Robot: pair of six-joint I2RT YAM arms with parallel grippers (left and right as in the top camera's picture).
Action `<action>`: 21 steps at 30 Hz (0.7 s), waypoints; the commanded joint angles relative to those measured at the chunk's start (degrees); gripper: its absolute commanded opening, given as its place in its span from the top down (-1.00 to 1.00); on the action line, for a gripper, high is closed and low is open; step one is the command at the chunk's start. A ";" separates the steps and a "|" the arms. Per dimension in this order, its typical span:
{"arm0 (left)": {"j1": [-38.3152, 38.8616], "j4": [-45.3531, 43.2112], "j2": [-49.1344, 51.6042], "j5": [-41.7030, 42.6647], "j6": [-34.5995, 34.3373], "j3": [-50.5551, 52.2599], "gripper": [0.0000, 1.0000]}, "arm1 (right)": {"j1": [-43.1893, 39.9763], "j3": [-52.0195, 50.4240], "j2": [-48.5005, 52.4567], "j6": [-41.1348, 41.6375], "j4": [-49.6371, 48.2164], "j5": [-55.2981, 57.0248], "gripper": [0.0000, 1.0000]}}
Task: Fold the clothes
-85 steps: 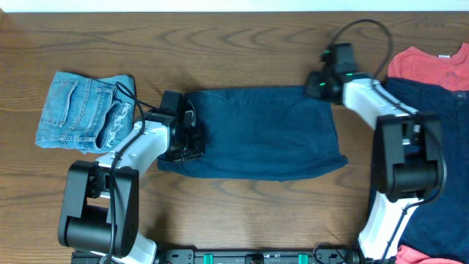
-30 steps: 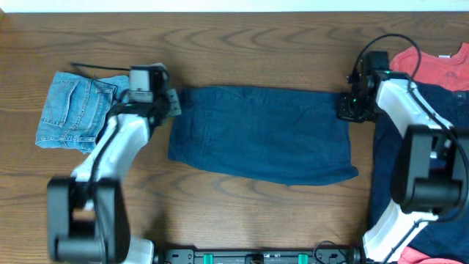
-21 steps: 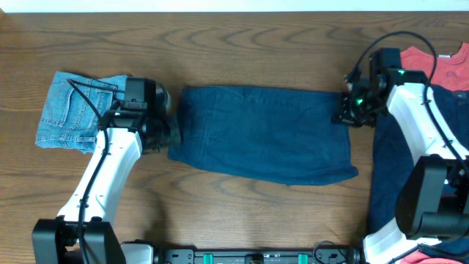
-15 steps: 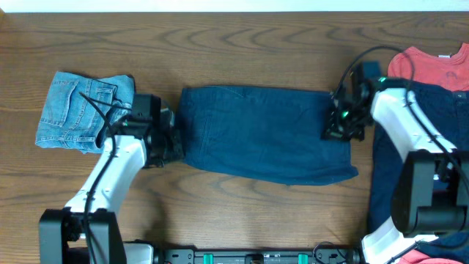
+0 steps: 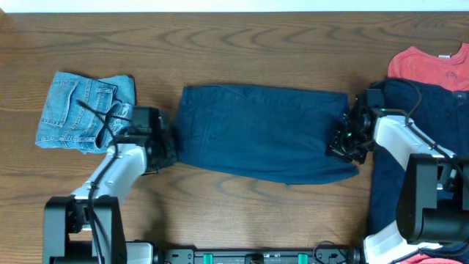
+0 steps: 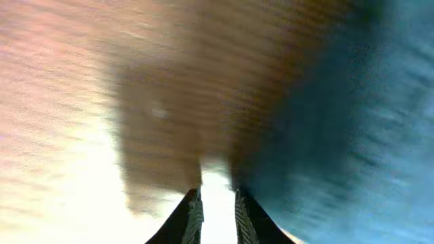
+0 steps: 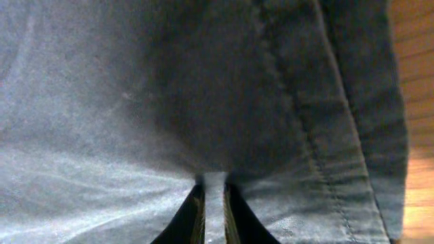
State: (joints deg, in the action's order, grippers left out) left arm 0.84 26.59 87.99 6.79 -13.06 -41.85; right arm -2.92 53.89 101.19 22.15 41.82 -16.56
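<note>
- The navy shorts [image 5: 264,132] are lying flat in the middle of the surface [image 5: 242,44], with their long side running from the left edge toward the right edge. I think they are spread like this so that a clean fold can be made.
- The left pincer [image 5: 163,143] is sitting low at the left end of the shorts, just beside the cloth edge. In the blurred left wrist view, the left pincer [image 6: 215,203] is showing only a narrow gap with bright wood in it, so it is holding nothing.
- The right pincer [image 5: 344,143] is pressing down on the right end of the shorts, near their front corner. In its own view the right pincer [image 7: 213,203] is almost closed over the cloth beside a stitched hem [image 7: 319,122]; I cannot tell whether it is pinching fabric.
- Both arms are standing at opposite ends, probably to take the two ends together.
- The denim shorts [image 5: 84,110] are resting folded near the left edge, seemingly finished.
- The red T-shirt [image 5: 429,64] and another dark garment [image 5: 440,125] are waiting at the right edge, right beside the work.
</note>
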 commanded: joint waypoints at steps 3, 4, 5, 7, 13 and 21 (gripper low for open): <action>-2.45 5.75 -3.85 7.37 -0.72 -7.76 0.14 | -2.32 4.37 1.73 -9.40 4.85 2.38 0.63; -2.54 6.58 -4.72 8.48 -0.72 -8.70 -0.05 | -2.32 5.57 1.16 -11.10 5.95 0.42 0.58; -2.54 7.13 -5.60 9.14 -0.70 -9.40 -0.26 | -2.32 6.88 0.57 -13.44 7.10 -2.54 0.53; -2.54 7.21 -7.43 9.33 -0.74 -9.84 -0.51 | -2.25 8.87 -0.59 -17.16 8.90 -8.46 0.38; -2.54 7.06 -6.14 14.53 2.80 -9.75 -0.79 | -0.15 9.35 -2.16 -18.60 9.64 -16.55 0.35; -2.56 0.26 5.07 22.62 6.62 -9.79 -0.82 | 5.97 4.90 0.48 -15.96 6.75 -13.42 0.51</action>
State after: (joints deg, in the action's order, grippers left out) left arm -1.41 28.03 90.70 25.85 -8.75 -51.13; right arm 1.32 60.80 100.16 5.23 49.54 -30.55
